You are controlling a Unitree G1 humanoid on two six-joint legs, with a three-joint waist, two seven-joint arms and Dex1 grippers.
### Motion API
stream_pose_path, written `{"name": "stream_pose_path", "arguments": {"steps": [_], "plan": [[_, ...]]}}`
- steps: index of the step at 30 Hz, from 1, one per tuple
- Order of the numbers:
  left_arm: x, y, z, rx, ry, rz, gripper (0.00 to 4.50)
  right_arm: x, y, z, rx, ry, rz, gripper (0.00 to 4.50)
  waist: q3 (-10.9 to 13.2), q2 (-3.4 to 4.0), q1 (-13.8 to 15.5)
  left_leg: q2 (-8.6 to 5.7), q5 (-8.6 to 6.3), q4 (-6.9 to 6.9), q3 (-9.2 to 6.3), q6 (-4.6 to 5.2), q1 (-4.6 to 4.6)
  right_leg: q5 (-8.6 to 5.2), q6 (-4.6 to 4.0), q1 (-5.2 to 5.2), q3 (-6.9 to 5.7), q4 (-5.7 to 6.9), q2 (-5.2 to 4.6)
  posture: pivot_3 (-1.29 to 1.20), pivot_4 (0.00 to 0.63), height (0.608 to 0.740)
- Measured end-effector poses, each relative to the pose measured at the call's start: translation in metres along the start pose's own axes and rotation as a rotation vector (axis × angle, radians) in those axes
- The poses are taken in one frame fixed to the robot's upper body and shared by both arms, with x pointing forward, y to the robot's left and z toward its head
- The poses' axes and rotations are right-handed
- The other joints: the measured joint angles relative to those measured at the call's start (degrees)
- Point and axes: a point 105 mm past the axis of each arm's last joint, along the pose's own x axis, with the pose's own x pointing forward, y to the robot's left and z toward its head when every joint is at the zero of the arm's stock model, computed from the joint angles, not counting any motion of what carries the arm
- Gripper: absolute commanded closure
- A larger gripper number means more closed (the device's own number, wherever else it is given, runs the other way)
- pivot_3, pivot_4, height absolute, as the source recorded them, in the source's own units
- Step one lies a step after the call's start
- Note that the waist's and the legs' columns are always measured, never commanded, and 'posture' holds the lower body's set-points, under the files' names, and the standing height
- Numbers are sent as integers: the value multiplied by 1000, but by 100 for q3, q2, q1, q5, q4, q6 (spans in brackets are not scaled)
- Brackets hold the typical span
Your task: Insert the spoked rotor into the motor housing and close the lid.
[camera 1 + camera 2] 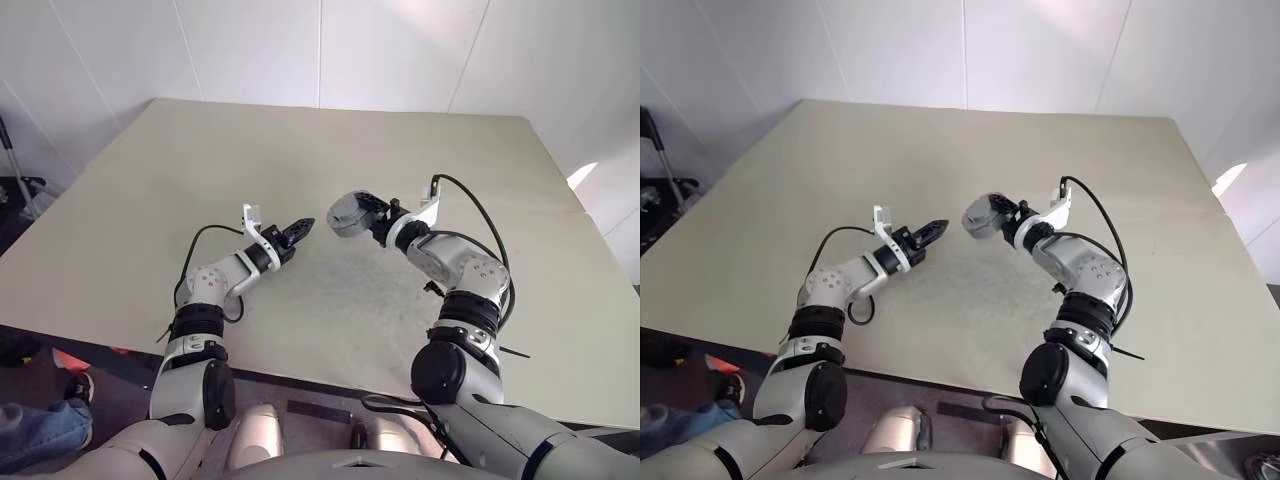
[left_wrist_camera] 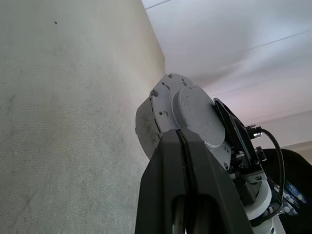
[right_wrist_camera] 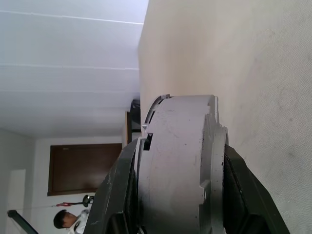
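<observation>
My right gripper (image 1: 366,216) is shut on a grey round metal drum (image 1: 346,213), which I take for the motor housing, held in the air above the table's middle. The right wrist view has the drum (image 3: 175,146) edge-on between both black fingers (image 3: 117,190). Its face toward my left arm carries a raised round grey disc (image 2: 197,114); I cannot tell whether that disc is the lid. The spoked rotor is hidden. My left gripper (image 1: 304,228) is shut and empty, its tip (image 2: 179,139) pointing at the drum from a short gap away.
The beige table (image 1: 300,140) stretches wide on all sides, with white wall panels behind it. A black stand (image 1: 15,185) is off the table's left edge. A person's leg in jeans (image 1: 40,425) is at the near left, below the table edge.
</observation>
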Motion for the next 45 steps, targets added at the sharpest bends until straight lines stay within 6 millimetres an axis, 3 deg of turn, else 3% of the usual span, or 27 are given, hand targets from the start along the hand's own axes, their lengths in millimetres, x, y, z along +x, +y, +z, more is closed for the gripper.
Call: {"name": "stream_pose_path", "arguments": {"steps": [20,29,35,45], "plan": [[-3,4,-1,-11,-4,9,4500,5,11,-6,19,16,28,2131,0,0,2,3,2,16,-1,-7,-4,2,5,1,1,5,1,0,0,740],[-10,7,7,3,-24,24,4500,4,2,-11,17,26,1,2131,0,0,2,4,3,17,-1,-7,-4,3,6,1,0,6,2,0,0,740],[-23,11,25,19,-83,48,4500,-1,-25,-16,-24,42,-88,2131,0,0,4,3,2,24,-3,-7,-7,3,7,2,0,7,2,0,0,740],[-28,16,26,7,-101,62,4500,1,-28,-15,-111,51,-87,2131,0,-1,4,5,2,32,-7,-8,30,2,6,41,0,10,1,0,0,740]]}}
